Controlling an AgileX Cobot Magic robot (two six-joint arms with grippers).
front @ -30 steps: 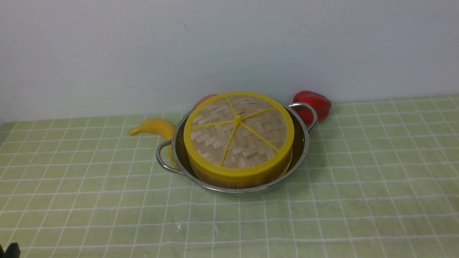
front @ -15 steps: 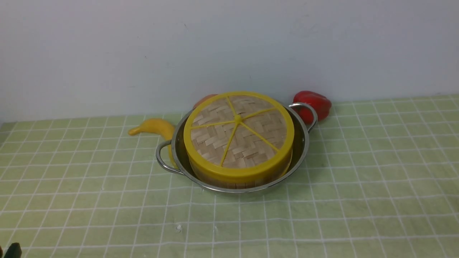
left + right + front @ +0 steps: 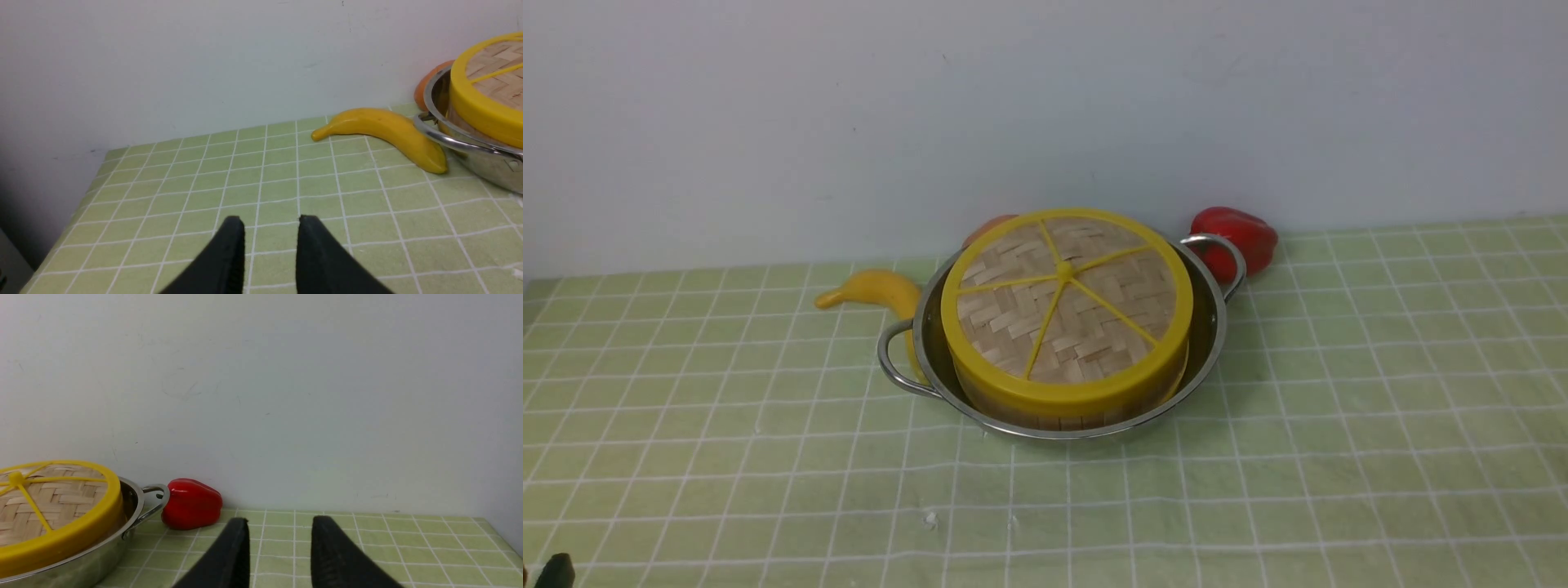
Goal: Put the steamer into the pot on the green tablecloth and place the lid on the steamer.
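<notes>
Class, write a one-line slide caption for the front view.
Woven bamboo lid caps slatted bamboo steamer inside shiny steel pot on pale green checked tablecloth.

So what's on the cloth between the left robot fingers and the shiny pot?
In the left wrist view, a yellow banana lies beside the pot; between it and the left fingers is bare green tablecloth.

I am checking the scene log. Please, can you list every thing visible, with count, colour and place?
lid: 1, woven tan with yellow rim, on the steamer
steamer: 1, bamboo, in the pot
pot: 1, shiny steel, middle of the green tablecloth
green tablecloth: 1, pale green with white grid, covers the table
banana: 1, yellow, left of the pot
red pepper: 1, red, behind the pot's right handle
orange thing: 1, behind the pot, mostly hidden
left pincer: 1, black, open, empty
right pincer: 1, black, open, empty
</notes>
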